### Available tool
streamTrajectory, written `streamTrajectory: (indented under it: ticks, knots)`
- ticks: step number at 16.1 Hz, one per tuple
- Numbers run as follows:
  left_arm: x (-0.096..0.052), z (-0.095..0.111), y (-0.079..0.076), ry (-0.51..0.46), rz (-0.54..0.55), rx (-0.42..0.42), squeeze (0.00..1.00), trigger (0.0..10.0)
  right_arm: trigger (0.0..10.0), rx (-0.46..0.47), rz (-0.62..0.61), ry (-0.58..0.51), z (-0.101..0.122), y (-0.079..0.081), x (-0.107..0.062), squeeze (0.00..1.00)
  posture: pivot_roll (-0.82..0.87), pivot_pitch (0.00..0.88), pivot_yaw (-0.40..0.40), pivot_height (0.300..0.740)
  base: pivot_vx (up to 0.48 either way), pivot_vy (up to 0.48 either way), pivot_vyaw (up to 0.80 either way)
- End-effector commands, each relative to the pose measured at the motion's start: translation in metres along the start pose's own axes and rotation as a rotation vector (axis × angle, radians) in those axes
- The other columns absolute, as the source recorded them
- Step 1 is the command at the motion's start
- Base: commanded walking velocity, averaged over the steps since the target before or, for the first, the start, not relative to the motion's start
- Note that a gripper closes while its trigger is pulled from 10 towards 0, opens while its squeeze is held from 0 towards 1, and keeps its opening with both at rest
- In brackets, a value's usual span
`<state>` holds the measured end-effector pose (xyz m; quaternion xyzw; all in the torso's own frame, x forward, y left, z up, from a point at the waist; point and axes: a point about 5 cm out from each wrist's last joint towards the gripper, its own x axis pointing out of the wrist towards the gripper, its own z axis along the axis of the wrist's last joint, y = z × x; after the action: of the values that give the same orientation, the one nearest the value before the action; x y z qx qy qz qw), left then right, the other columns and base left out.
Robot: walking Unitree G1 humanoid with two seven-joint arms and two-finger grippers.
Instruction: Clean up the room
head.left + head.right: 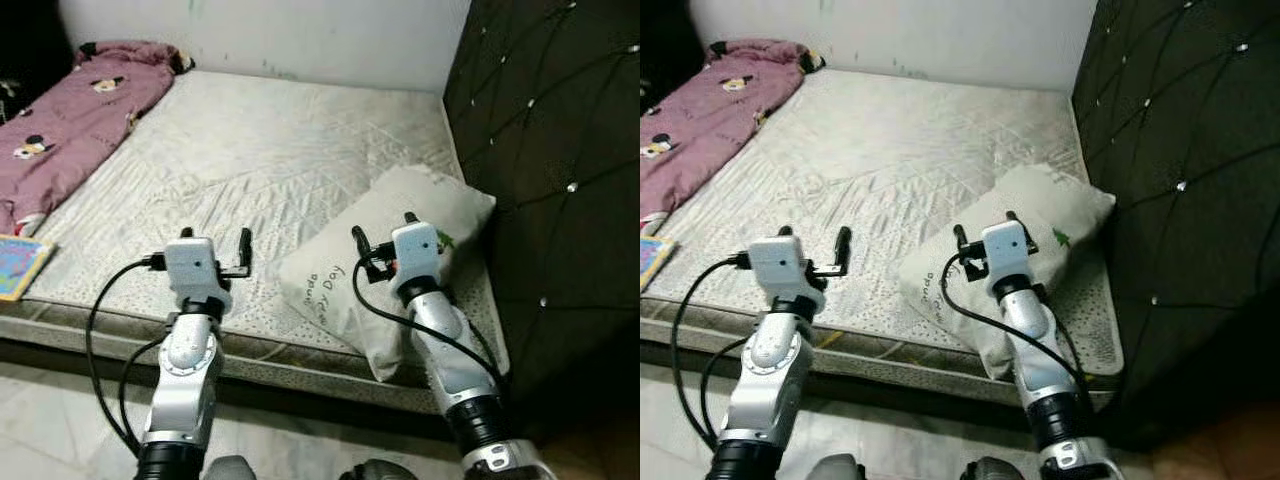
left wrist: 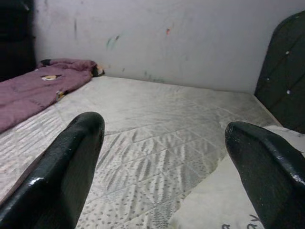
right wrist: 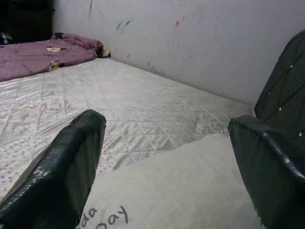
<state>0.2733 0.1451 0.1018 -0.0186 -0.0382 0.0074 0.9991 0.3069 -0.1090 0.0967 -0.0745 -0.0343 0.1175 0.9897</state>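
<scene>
A pale pillow (image 1: 400, 255) with printed lettering lies at the near right corner of the bare mattress (image 1: 270, 150), against the dark headboard. My right gripper (image 1: 382, 236) hovers open just over the pillow's near half; the pillow (image 3: 190, 191) lies below its fingers. Left of the pillow, my left gripper (image 1: 215, 238) is open above the mattress's front edge, holding nothing. A pink blanket (image 1: 70, 110) with cartoon prints lies bunched along the far left side.
The dark quilted headboard (image 1: 550, 150) rises on the right. A colourful book (image 1: 18, 265) lies at the mattress's near left corner. A white wall (image 2: 167, 38) runs behind the bed. Pale tiled floor (image 1: 50, 420) shows in front.
</scene>
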Motion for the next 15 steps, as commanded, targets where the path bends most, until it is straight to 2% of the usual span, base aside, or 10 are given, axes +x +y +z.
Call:
streamTrajectory:
  ticks: [1, 4, 15]
  knots:
    - [0.0020, 0.0049, -0.0008, -0.014, -0.006, -0.001, 0.00, 10.0, 10.0, 0.003, -0.005, -0.005, 0.0037, -0.0016, 0.0021, 0.00, -0.01, 0.000, -0.029, 0.740, 0.000, 0.000, 0.00]
    - [0.0017, 0.0053, -0.0013, -0.015, -0.007, 0.007, 0.00, 10.0, 10.0, 0.003, -0.001, -0.004, 0.0038, -0.0016, 0.0025, 0.00, -0.01, 0.000, -0.035, 0.740, 0.000, 0.000, -0.61]
    - [0.0017, 0.0066, -0.0026, -0.020, 0.000, -0.001, 0.00, 10.0, 10.0, -0.007, -0.002, -0.013, 0.0071, -0.0045, 0.0033, 0.00, -0.01, 0.000, -0.040, 0.740, 0.000, -0.319, 0.00]
